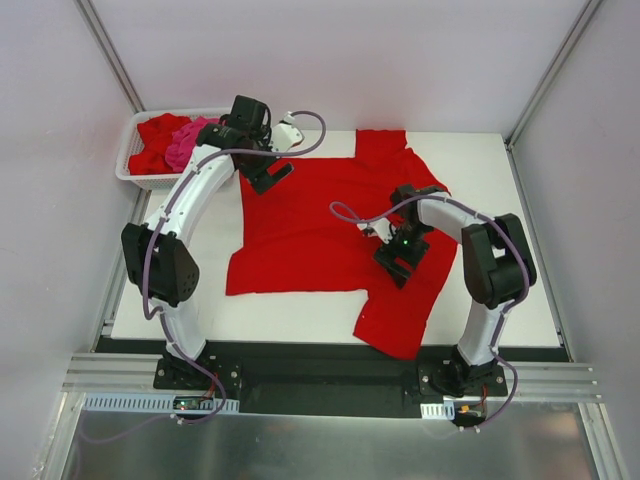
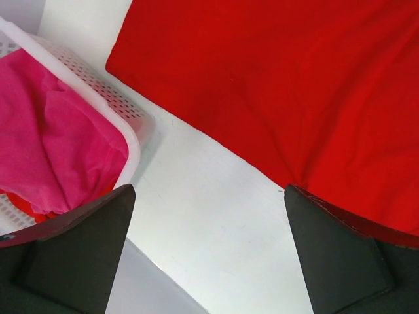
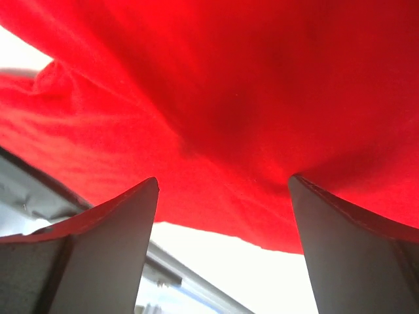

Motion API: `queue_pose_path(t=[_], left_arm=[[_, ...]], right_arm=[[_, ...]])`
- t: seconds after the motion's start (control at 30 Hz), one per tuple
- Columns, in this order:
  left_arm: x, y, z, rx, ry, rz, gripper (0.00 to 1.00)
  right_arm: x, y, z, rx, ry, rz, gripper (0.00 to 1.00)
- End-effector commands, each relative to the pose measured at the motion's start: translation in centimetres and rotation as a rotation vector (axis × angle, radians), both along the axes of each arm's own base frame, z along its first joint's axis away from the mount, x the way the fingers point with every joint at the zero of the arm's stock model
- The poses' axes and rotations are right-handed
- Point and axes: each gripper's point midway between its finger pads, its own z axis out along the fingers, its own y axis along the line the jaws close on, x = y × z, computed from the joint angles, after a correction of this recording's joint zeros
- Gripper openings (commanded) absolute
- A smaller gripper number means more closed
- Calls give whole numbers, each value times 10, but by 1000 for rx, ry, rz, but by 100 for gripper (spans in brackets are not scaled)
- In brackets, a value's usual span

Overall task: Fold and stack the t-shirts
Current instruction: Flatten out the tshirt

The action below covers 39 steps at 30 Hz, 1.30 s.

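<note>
The red t-shirt (image 1: 300, 230) lies flat on the table (image 1: 500, 180), the left gripper (image 1: 272, 177) at its far corner by the basket (image 1: 125, 150), the right gripper (image 1: 392, 268) over its right side, both spread wide and empty, so each should pinch 1 edge cleanly.

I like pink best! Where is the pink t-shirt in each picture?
Top external: the pink t-shirt is at the upper left, inside the white basket.
Left wrist: it is at the left edge, in the basket's corner.
Right wrist: not in it.
Shared landmark: the red t-shirt spread on the table shows in all three views.
</note>
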Motion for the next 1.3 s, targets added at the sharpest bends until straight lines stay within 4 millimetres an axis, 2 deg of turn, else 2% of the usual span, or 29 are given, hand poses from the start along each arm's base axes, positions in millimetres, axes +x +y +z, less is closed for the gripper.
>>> queue_pose_path(t=[0.0, 0.17, 0.3, 0.53, 0.57, 0.6, 0.63, 0.67, 0.7, 0.73, 0.77, 0.8, 0.83, 0.87, 0.93, 0.97, 1.0, 1.03, 1.07, 1.13, 1.17, 1.27], left_arm=[[-12, 2, 23, -24, -42, -11, 99], [-15, 5, 20, -30, -38, 2, 99], [-14, 6, 21, -35, -44, 8, 99], [-11, -4, 14, -70, -23, -9, 99], [-7, -6, 9, -72, -14, -10, 99], [-3, -8, 9, -74, -16, -17, 99], [4, -12, 17, -88, -38, -27, 99], [12, -16, 10, -84, -27, -37, 99], [17, -19, 10, -87, -30, -47, 99], [26, -23, 18, -95, -55, -59, 99], [34, -27, 3, -84, -31, -70, 99], [41, -29, -2, -79, -28, -75, 99], [49, -32, 3, -83, -48, -82, 99], [56, -36, -14, -60, -24, -102, 99], [66, -40, -21, -41, -29, -120, 99], [69, -43, -39, -22, -3, -137, 99], [70, -45, -45, -14, 7, -146, 99], [69, -46, -52, -5, 23, -156, 99], [68, -48, -65, 10, 46, -178, 99], [60, -50, -84, 29, 90, -205, 99], [59, -51, -91, 36, 103, -215, 99], [52, -50, -108, 46, 147, -237, 99]], right_arm=[[-43, -31, 4, -105, 174, 83, 85], [-66, -44, 14, -132, 251, 120, 85], [-66, -47, 28, -132, 241, 138, 86], [9, -26, 87, 12, -108, 11, 86], [29, -26, 94, 12, -203, -2, 86], [39, -28, 105, 15, -283, -13, 87], [50, -33, 109, -17, -347, -28, 87], [70, -33, 114, -15, -441, -35, 87], [77, -36, 113, -34, -480, -35, 87], [86, -40, 113, -57, -519, -23, 87], [106, -50, 114, -105, -591, -44, 87], [115, -55, 113, -124, -614, -56, 86], [125, -63, 104, -167, -612, -69, 86], [137, -72, 103, -181, -636, -110, 86], [158, -82, 107, -218, -668, -159, 86], [169, -89, 98, -240, -664, -184, 86], [176, -94, 95, -260, -667, -193, 86], [188, -98, 100, -284, -699, -207, 86], [194, -103, 88, -312, -682, -198, 86], [209, -109, 92, -346, -717, -206, 86], [212, -109, 84, -360, -705, -192, 86], [226, -111, 89, -375, -746, -200, 85]])
